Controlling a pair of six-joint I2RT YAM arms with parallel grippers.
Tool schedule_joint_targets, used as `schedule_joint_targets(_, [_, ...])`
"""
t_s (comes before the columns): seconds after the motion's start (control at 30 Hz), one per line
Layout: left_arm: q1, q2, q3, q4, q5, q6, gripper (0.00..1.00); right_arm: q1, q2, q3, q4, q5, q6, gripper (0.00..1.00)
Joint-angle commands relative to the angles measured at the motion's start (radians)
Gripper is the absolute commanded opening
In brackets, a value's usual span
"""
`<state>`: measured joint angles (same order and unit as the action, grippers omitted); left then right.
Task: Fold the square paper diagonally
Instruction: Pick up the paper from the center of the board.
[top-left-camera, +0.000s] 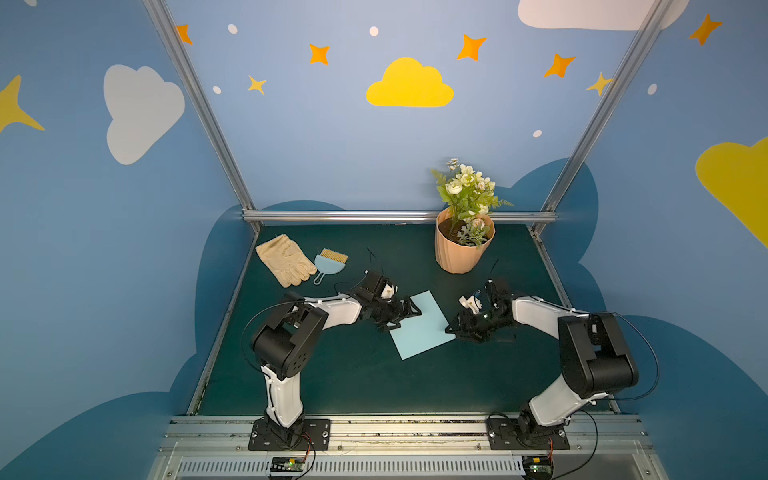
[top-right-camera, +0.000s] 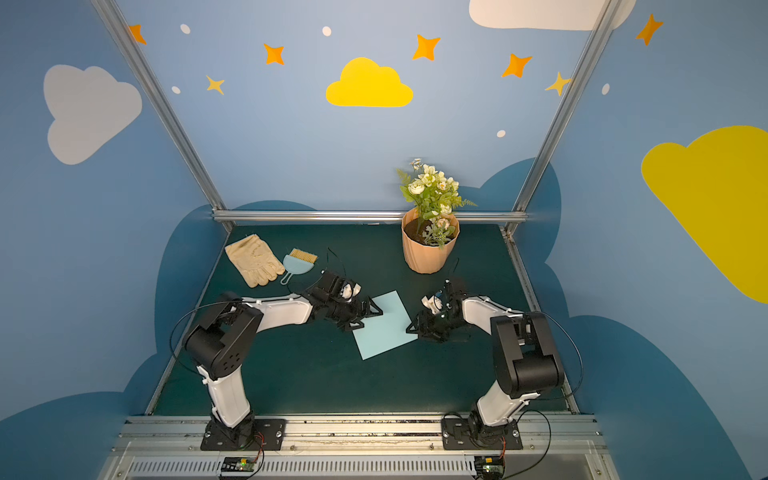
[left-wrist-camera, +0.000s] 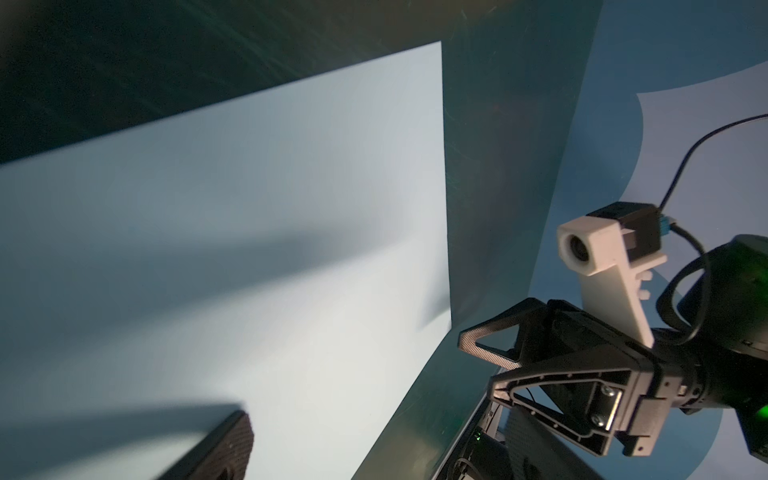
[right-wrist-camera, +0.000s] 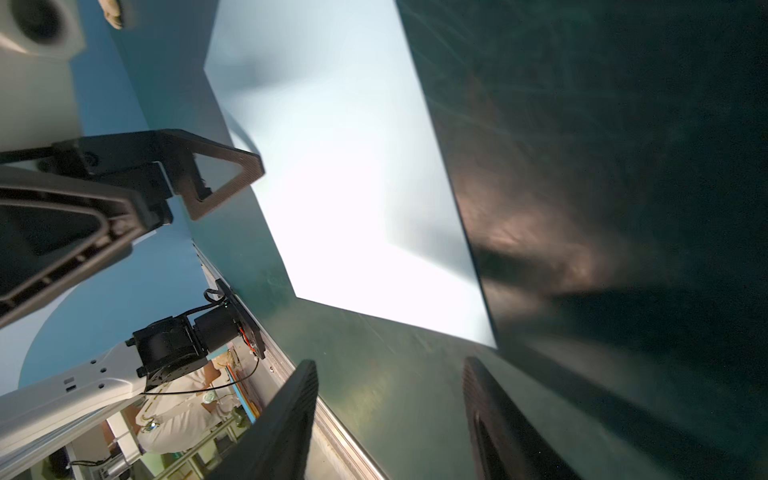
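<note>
Left gripper (top-left-camera: 406, 320) and right gripper (top-left-camera: 449, 329), both spread and empty, are flanking the square paper (top-left-camera: 424, 330), seemingly light and floppy, best pinched by a corner.

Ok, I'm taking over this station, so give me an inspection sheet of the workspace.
Surface: dark green mat, lightly scratched.
Job's things: light blue square paper lies flat, unfolded, mid-mat.
Clutter: tan glove and small blue dustpan far left; flower pot at the back, right of centre.
Grippers: left claw open over the paper's left edge; right claw open beside its right corner; neither holds it.
Cables: black cable loops beside each arm, off the paper.
Surroundings: blue walls with clouds and stars; aluminium frame.
</note>
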<state>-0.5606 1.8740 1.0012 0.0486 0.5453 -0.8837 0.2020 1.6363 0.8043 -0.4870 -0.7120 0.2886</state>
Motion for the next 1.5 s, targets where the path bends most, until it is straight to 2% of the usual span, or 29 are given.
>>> schedule_joint_targets(0.0, [-0.013,0.065,-0.017,-0.093,-0.08,0.028,0.98,-0.022,0.011,-0.012,-0.01,0.022,0.001,0.59])
schedule_joint_targets(0.23, [-0.013,0.06,-0.011,-0.104,-0.082,0.035,0.98,-0.023,0.049,-0.022,0.061,0.05,0.039,0.59])
schedule_joint_targets(0.7, [-0.013,0.057,-0.005,-0.116,-0.086,0.04,0.98,0.016,0.131,-0.058,0.233,0.002,0.135,0.59])
schedule_joint_targets(0.9, [-0.013,0.056,-0.002,-0.115,-0.08,0.042,0.98,0.017,0.168,-0.082,0.439,-0.087,0.197,0.64])
schedule_joint_targets(1.03, [-0.013,0.053,-0.002,-0.116,-0.082,0.042,0.98,0.018,0.19,-0.041,0.479,-0.113,0.185,0.73])
schedule_joint_targets(1.27, [-0.008,0.057,0.001,-0.109,-0.073,0.037,0.98,0.024,0.217,0.024,0.501,-0.201,0.116,0.74])
schedule_joint_targets(1.47, [-0.003,0.055,0.0,-0.116,-0.076,0.04,0.98,0.021,0.259,0.128,0.384,-0.208,-0.01,0.74])
